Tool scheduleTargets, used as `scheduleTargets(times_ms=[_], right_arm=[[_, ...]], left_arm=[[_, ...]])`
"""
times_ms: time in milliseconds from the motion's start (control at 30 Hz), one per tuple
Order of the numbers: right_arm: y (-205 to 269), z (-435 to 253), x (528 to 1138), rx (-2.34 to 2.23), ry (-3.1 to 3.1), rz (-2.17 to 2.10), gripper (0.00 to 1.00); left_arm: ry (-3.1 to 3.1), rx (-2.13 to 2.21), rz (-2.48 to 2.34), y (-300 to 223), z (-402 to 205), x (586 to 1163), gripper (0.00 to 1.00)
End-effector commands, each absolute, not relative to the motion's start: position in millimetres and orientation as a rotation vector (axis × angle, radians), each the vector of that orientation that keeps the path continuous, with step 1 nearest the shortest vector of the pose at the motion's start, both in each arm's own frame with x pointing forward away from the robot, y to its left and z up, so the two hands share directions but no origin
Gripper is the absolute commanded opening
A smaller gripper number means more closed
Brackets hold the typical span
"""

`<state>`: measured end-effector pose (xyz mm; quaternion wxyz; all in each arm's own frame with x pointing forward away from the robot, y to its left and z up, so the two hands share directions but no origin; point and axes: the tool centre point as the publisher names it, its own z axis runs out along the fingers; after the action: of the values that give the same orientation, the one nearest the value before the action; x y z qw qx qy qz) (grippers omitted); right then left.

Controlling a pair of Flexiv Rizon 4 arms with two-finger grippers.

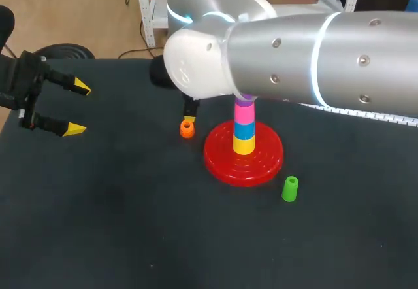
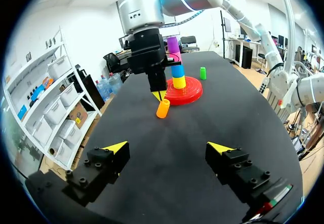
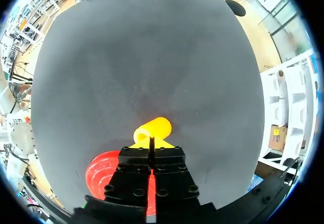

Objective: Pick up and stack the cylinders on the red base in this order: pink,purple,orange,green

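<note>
My left pincer (image 2: 167,147) hangs wide open, well apart from the pieces. My right pincer (image 3: 152,144) has its yellow tips pressed together on the rim of the hollow orange cylinder (image 1: 187,129) beside the ridged red base (image 1: 219,159). The stack reads yellow cylinder (image 1: 243,146), blue cylinder (image 1: 244,130), pink cylinder (image 1: 244,113). The left wrist view alone shows the purple cylinder (image 2: 173,44) clearly on top. The green cylinder (image 1: 289,189) stands near the base.

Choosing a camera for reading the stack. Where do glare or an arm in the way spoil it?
Head view: the glossy right arm overlaps the top of the stack. Left wrist view: evenly lit, purple cylinder plain on top. Right wrist view: the right gripper covers most of the red base; no stack visible.
</note>
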<state>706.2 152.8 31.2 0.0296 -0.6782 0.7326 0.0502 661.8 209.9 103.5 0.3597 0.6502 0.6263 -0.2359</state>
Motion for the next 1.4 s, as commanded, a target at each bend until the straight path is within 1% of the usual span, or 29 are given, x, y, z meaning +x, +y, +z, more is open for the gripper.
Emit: scheduleTargets(times_ms=[33,267,300,333,367,400,967,1400], right_arm=[[156.3,27.3,713.6,-2.104,2.263,0.162,0.0],[157.9,27.8,721.8,-2.115,2.258,0.165,0.0],[158.3,28.2,722.9,-2.116,2.259,0.168,0.32],[158.6,28.8,723.8,-2.111,2.259,0.17,0.48],[159.0,29.5,724.2,-2.111,2.257,0.174,0.85],[159.4,29.9,724.3,-2.11,2.257,0.179,1.0],[157.1,47.8,725.8,-2.08,2.242,0.146,1.0],[156.4,32.1,718.7,-2.078,2.267,0.148,1.0]], left_arm=[[1.612,1.675,-0.606,210.1,102.6,661.4,1.0],[1.612,1.675,-0.606,210.1,102.6,661.4,1.0],[1.612,1.675,-0.606,210.1,102.6,661.4,1.0],[1.612,1.675,-0.606,210.1,102.6,661.4,1.0],[1.612,1.675,-0.606,210.1,102.6,661.4,1.0],[1.612,1.675,-0.606,210.1,102.6,661.4,1.0],[1.612,1.675,-0.606,210.1,102.6,661.4,1.0],[1.612,1.675,-0.606,210.1,102.6,661.4,1.0]])
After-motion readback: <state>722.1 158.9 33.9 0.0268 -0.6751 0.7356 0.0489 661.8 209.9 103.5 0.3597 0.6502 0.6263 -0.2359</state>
